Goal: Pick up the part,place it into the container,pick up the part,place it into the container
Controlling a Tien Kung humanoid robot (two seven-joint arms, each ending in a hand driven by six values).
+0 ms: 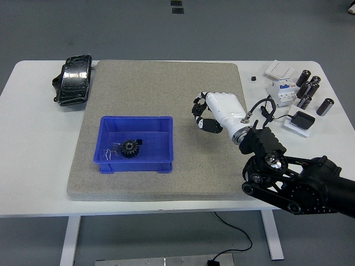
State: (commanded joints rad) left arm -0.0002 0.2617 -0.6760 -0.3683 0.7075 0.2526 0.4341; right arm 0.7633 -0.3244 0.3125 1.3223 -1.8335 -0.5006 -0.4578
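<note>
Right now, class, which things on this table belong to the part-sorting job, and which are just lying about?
Job:
blue container
gear already inside it
right hand, fingers curled

Lying about:
black pouch
circuit breaker
capacitors
white switch
small black box
</note>
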